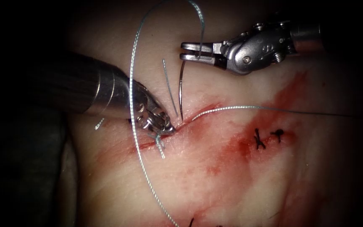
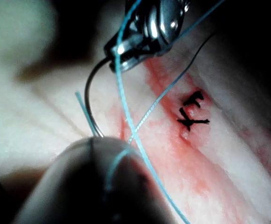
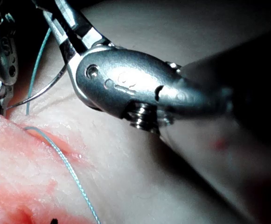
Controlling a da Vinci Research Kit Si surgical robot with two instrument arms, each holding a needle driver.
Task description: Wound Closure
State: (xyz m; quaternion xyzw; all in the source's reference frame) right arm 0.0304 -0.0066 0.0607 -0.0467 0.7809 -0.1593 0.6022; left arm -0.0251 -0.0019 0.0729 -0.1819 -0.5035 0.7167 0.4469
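pale tissue [image 1: 232, 176] across the scene, smeared with red fluid [image 1: 227, 147], its cut [image 1: 198, 112] running slantwise, with dark stitches [image 1: 259, 139] already set toward the right. soft and yielding by the look of it, likely to tear if pulled hard.

left hand [image 1: 167, 126] pressed down at the cut's left end, jaws against the tissue; cannot tell whether clenched or on what. right hand [image 1: 190, 51] above the cut, clenched on the blunt end of the needle [image 1: 181, 90].

long blue thread [image 1: 133, 84] looping up from that end and over the left shaft, another strand trailing right out of the cut. limp, slippery, prone to snagging.

needle held by the right hand, point down at the cut. thin, stiff, smooth; probably best gripped back from the tip, flat across the jaws, lest it swivel.
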